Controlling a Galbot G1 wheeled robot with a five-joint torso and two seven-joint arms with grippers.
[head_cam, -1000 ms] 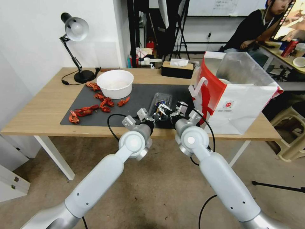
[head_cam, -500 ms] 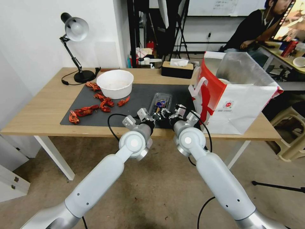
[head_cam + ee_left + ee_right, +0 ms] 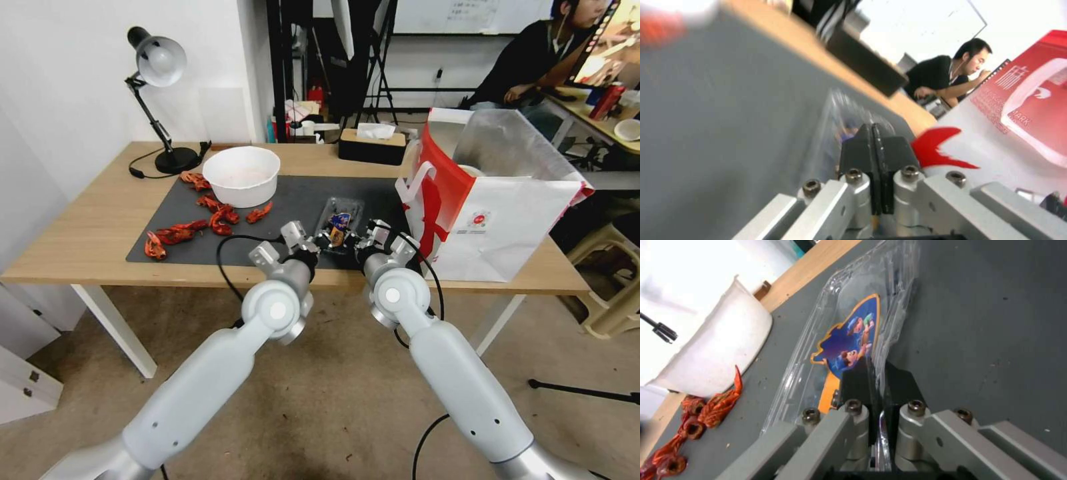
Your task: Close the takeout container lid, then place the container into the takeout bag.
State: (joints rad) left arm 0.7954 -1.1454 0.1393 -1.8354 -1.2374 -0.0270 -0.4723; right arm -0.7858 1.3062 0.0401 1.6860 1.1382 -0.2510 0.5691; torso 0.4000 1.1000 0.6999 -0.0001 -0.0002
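The takeout container [image 3: 339, 220] lies on the dark mat [image 3: 200, 227] near the front edge of the desk [image 3: 87, 227], just beside the takeout bag [image 3: 507, 220], which stands open toward the desk's right end; a second ago the lid [image 3: 853, 330] was still raised over the tray, half a second ago it had come down, and now it lies flat with its blue sticker facing up, so the clamshell looks folded over, though whether the catch has snapped home cannot be seen; the right claw [image 3: 876, 373] holds the near rim of the clear plastic pinched between its dark pads, as its wrist view shows, and it has barely shifted over the last half second; the left claw [image 3: 873, 143] has its pads pressed together with nothing visibly between them, sitting at the container's near edge, and in the head view that arm has swung a little toward the left and up since the earlier pictures, which reads as it drawing off from the work; by my judgement the closing step is done or nearly done, and the container is not yet lifted toward the bag; the white bowl [image 3: 242, 175] and red crayfish [image 3: 193, 227] sit untouched toward the mat's left side.
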